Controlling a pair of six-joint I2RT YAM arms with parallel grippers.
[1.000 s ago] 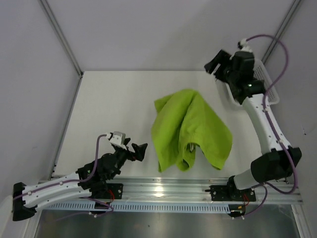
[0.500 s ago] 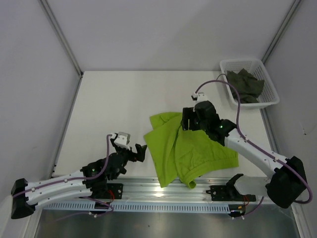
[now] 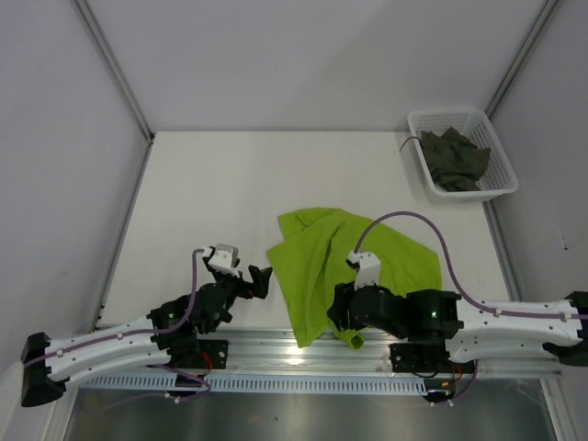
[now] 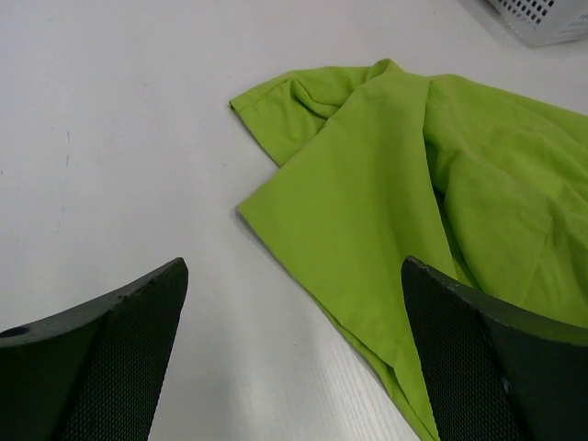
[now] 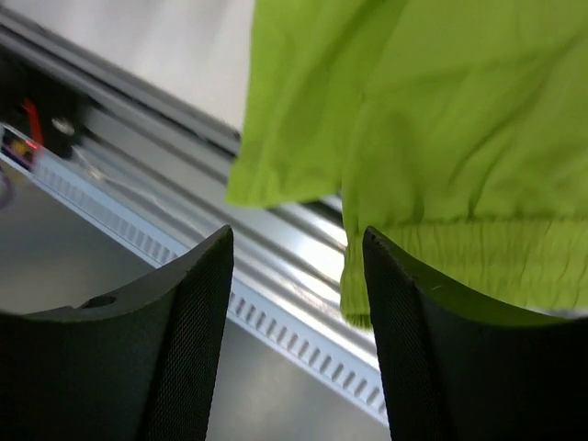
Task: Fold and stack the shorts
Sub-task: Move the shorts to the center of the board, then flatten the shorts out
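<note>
The lime green shorts (image 3: 331, 257) lie crumpled at the table's near middle, their near hem hanging over the metal rail. My right gripper (image 3: 338, 319) is open and low over that near hem. In the right wrist view (image 5: 299, 340) it holds nothing, and the shorts' elastic waistband (image 5: 459, 262) lies just ahead of the right finger. My left gripper (image 3: 258, 281) is open and empty, just left of the green shorts (image 4: 413, 193). The dark olive-grey shorts (image 3: 456, 158) lie bunched in the white mesh basket (image 3: 418, 124) at the back right.
The metal rail (image 3: 276, 347) with the arm bases runs along the near edge; it also shows in the right wrist view (image 5: 156, 175). Grey walls close the table at the left, back and right. A corner of the basket (image 4: 542, 18) shows far ahead of my left gripper.
My right arm swung from the basket at the back right down across the green shorts to their near hem. The shorts spread flatter and shifted toward the rail. The left arm barely moved.
</note>
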